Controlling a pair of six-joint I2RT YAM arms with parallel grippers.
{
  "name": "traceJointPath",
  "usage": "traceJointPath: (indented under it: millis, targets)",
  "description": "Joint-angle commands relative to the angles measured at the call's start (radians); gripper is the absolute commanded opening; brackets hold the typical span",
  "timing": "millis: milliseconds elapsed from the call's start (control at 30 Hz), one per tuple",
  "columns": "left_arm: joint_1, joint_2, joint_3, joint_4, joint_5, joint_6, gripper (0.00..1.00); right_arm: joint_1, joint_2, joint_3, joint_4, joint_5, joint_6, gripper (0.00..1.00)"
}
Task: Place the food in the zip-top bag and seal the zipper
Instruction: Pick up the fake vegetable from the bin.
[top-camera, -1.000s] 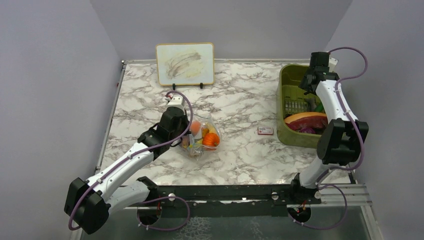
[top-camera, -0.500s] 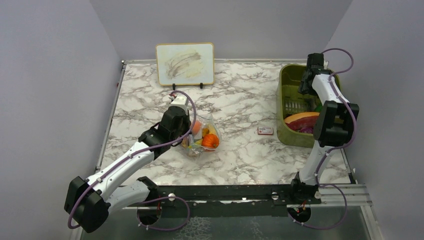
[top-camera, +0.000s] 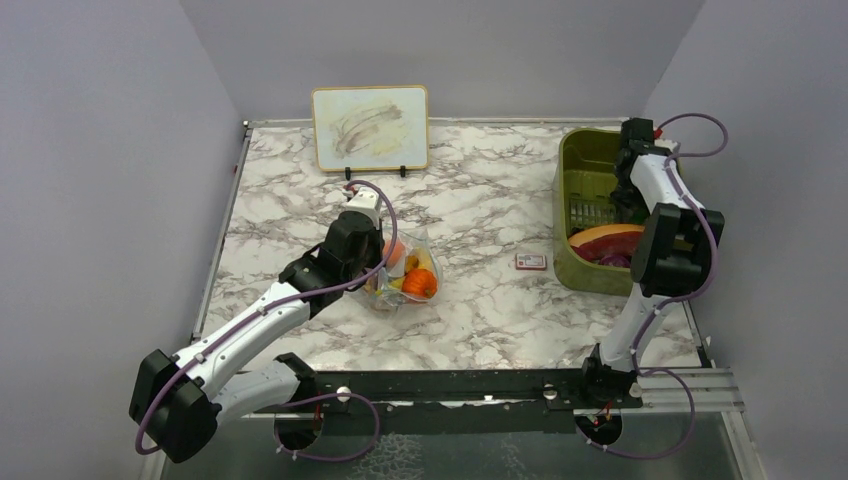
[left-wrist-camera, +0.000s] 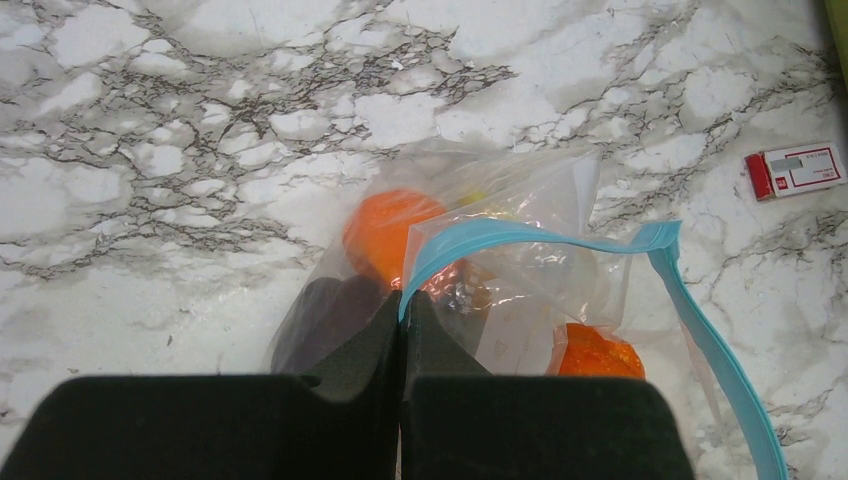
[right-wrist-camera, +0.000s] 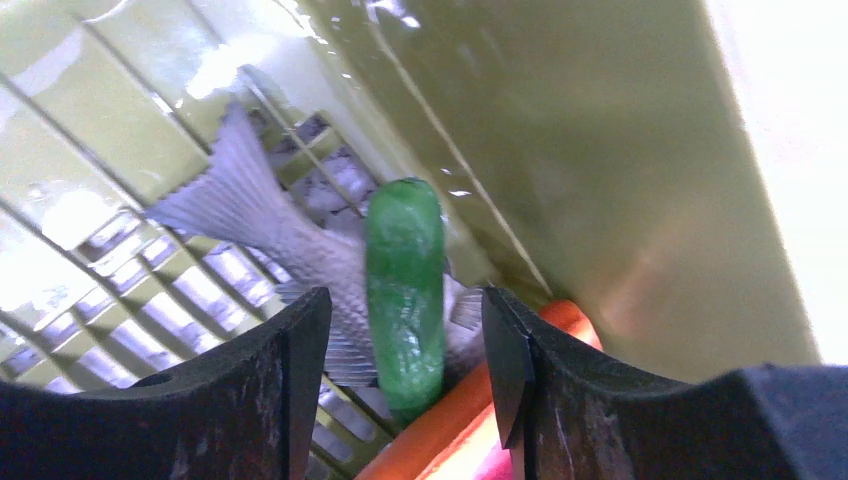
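The clear zip-top bag (top-camera: 405, 272) lies mid-table with orange pieces (left-wrist-camera: 388, 228), a dark purple piece (left-wrist-camera: 322, 318) and some yellow inside. My left gripper (left-wrist-camera: 402, 300) is shut on the bag's light-blue zipper (left-wrist-camera: 560, 242), pinching its left end; it also shows in the top view (top-camera: 372, 262). The mouth gapes open to the right. My right gripper (right-wrist-camera: 405, 345) is open inside the olive-green bin (top-camera: 572, 205), its fingers on either side of a green food piece (right-wrist-camera: 404, 280) without touching it.
A grey toy fish (right-wrist-camera: 270, 235) lies under the green piece on the bin's slatted floor. An orange-rimmed red piece (top-camera: 610, 243) fills the bin's near end. A red-and-white card (top-camera: 531, 262) lies left of the bin. A framed board (top-camera: 370, 127) stands at the back.
My right gripper has dropped from above the bin's far rim down into the bin, around the green piece. My left gripper has shifted slightly, still pinching the zipper.
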Motion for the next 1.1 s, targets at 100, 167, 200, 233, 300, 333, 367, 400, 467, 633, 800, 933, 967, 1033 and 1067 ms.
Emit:
traceJointPath:
  millis: [100, 167, 200, 233, 300, 333, 367, 400, 467, 633, 800, 933, 967, 1033, 1067]
  targets:
    - [-0.011, -0.011, 0.022, 0.04, -0.049, 0.021, 0.0, -0.036, -0.051, -0.03, 0.005, 0.071, 0.051, 0.62]
    - [-0.01, -0.015, 0.021, 0.04, -0.051, 0.021, 0.0, -0.038, -0.036, -0.023, 0.009, 0.07, 0.046, 0.63]
    - [-0.01, -0.016, 0.021, 0.04, -0.051, 0.022, 0.0, -0.038, -0.027, -0.016, 0.01, 0.069, 0.043, 0.65]
    - [-0.011, -0.017, 0.022, 0.036, -0.051, 0.023, 0.0, -0.038, -0.019, -0.012, 0.01, 0.067, 0.04, 0.66]
    - [-0.01, -0.016, 0.026, 0.034, -0.052, 0.024, 0.0, -0.038, -0.005, -0.011, 0.014, 0.06, 0.042, 0.67]
    - [-0.01, -0.013, 0.029, 0.033, -0.054, 0.024, 0.0, -0.038, -0.001, -0.016, 0.015, 0.057, 0.046, 0.67]
    - [-0.01, -0.011, 0.03, 0.035, -0.054, 0.025, 0.0, -0.038, 0.001, -0.023, 0.02, 0.056, 0.051, 0.67]
    - [-0.01, -0.006, 0.031, 0.037, -0.054, 0.025, 0.0, -0.039, 0.001, -0.036, 0.03, 0.047, 0.054, 0.68]
    - [-0.011, 0.0, 0.035, 0.043, -0.049, 0.027, 0.0, -0.04, 0.004, -0.058, 0.065, 0.0, 0.05, 0.68]
    - [-0.01, 0.004, 0.054, 0.048, -0.05, 0.043, 0.0, -0.04, 0.051, -0.036, 0.043, -0.032, 0.092, 0.64]
    - [-0.009, 0.012, 0.077, 0.043, -0.051, 0.049, 0.0, -0.04, 0.033, -0.049, 0.09, -0.045, 0.069, 0.45]
    - [-0.009, 0.019, 0.078, 0.048, -0.045, 0.042, 0.0, -0.04, 0.019, -0.051, 0.101, -0.039, 0.037, 0.37]
    - [-0.01, 0.021, 0.081, 0.048, -0.045, 0.042, 0.0, -0.04, 0.013, -0.052, 0.103, -0.035, 0.028, 0.36]
    - [-0.01, 0.024, 0.086, 0.047, -0.042, 0.042, 0.0, -0.04, -0.003, -0.057, 0.112, -0.027, 0.003, 0.33]
    - [-0.01, 0.025, 0.087, 0.047, -0.04, 0.042, 0.0, -0.04, -0.015, -0.061, 0.12, -0.023, -0.009, 0.32]
